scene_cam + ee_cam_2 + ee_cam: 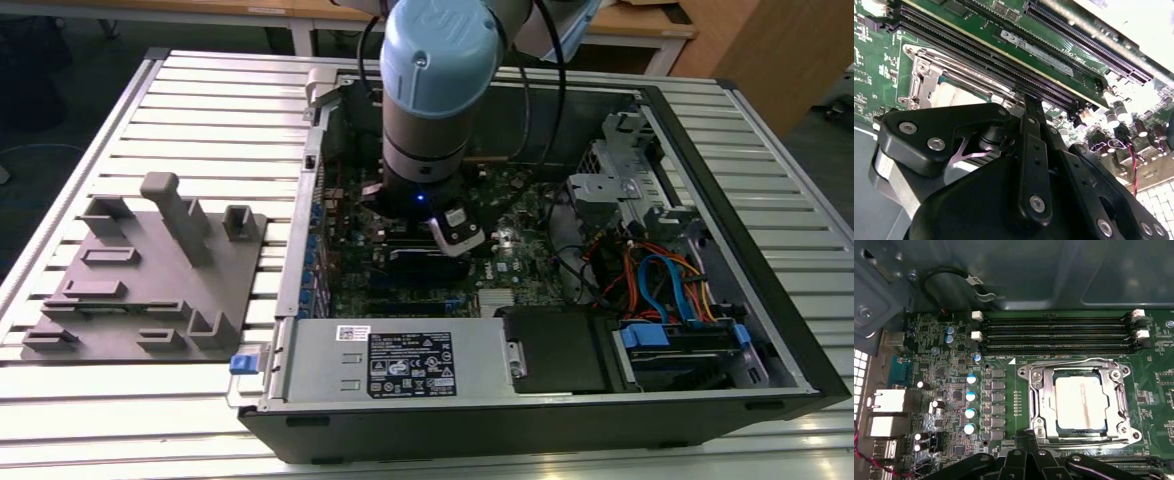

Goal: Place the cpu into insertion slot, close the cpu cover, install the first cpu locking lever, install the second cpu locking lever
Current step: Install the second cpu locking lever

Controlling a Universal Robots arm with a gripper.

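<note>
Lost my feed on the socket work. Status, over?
Gripper low at the insertion slot's edge, fingers shut and empty. Cpu seated, cpu cover down around it. Nothing in the way.

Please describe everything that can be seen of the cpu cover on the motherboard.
In the first wrist view the cpu cover is a thin, silvery, metallic-looking square frame with a cut-out centre. It lies flat and closed over the insertion slot, and the pale metal top of the cpu shows through the opening. Thin wire levers run along its edges, with screws at the corners. It sits just beside the long black memory slots. The gripper is close to one edge; contact cannot be judged.
</note>
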